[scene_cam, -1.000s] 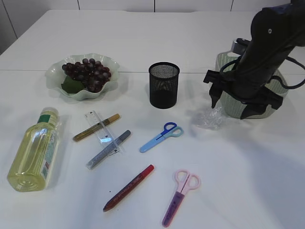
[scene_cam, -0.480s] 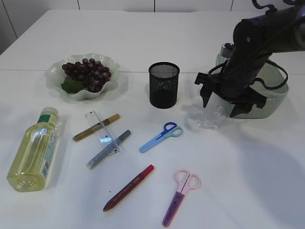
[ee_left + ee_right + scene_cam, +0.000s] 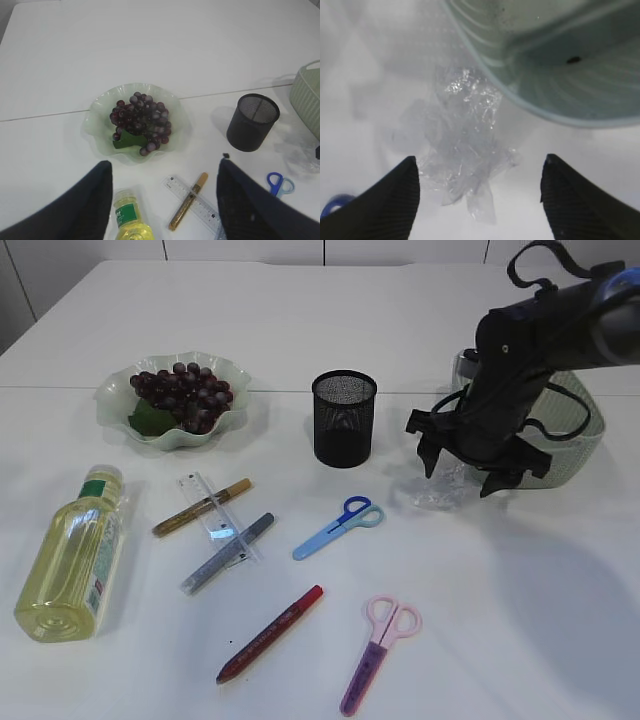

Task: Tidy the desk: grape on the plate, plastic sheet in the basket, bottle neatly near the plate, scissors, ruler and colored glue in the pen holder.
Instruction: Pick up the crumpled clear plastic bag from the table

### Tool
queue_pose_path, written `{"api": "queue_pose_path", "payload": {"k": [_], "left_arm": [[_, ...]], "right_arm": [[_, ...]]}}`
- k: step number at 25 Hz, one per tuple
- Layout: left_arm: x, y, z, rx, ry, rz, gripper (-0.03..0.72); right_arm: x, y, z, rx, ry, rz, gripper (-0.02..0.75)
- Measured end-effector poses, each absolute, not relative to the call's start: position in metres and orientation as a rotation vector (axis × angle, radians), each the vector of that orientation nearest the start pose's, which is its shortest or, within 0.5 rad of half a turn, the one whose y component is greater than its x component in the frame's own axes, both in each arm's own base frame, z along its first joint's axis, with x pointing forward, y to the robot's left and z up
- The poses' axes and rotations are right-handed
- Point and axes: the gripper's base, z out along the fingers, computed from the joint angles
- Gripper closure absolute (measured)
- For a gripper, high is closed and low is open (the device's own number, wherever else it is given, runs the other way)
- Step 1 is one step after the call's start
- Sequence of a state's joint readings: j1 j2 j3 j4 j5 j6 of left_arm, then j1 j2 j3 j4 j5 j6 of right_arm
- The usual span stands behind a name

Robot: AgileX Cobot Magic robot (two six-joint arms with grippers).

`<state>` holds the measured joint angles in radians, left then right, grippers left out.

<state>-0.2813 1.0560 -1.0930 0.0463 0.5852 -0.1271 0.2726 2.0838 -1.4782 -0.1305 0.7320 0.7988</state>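
The crumpled clear plastic sheet (image 3: 440, 487) lies on the white surface (image 3: 520, 620) at the right of the exterior view, just beside the pale green woven basket (image 3: 585, 445) but outside it, so that step is not yet done. The dark purple grape bunch (image 3: 185, 395) already sits on the scalloped pale green glass plate (image 3: 118, 410) at upper left, which looks finished. The yellow-filled clear bottle (image 3: 70, 560) lies on its side at lower left, well apart from the plate. The black mesh pen holder (image 3: 344, 418) at centre appears empty, as far as can be seen. Left on the surface are the blue-handled scissors (image 3: 338, 527), the pink-handled scissors (image 3: 378, 650), the clear plastic ruler (image 3: 215, 515), and the gold (image 3: 203, 506), silver (image 3: 228, 553) and red (image 3: 270, 634) glitter glue pens. Most of the task seems to remain.

The right hand (image 3: 470, 468) hangs over the sheet with its dark fingers (image 3: 392, 197) spread wide to either side of it; in the right wrist view they hold nothing, and whether the tips touch the plastic cannot be told. The left hand (image 3: 162, 200) is also released and empty, high above the bottle and ruler at the lower part of its own view.
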Motion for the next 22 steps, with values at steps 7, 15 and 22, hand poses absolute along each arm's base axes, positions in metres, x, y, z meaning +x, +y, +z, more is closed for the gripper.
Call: {"api": "queue_pose_path", "payload": {"k": [7, 15, 22], "left_arm": [[0.214, -0.060, 0.401, 0.180, 2.023, -0.208, 0.211], [0.215, -0.060, 0.402, 0.179, 2.006, -0.211, 0.211], [0.215, -0.060, 0.402, 0.179, 2.004, -0.211, 0.211]], "right_arm": [[0.420, 0.109, 0.152, 0.612, 2.736, 0.113, 0.154], [0.423, 0.109, 0.150, 0.586, 2.709, 0.121, 0.154], [0.423, 0.109, 0.144, 0.588, 2.721, 0.110, 0.154]]}}
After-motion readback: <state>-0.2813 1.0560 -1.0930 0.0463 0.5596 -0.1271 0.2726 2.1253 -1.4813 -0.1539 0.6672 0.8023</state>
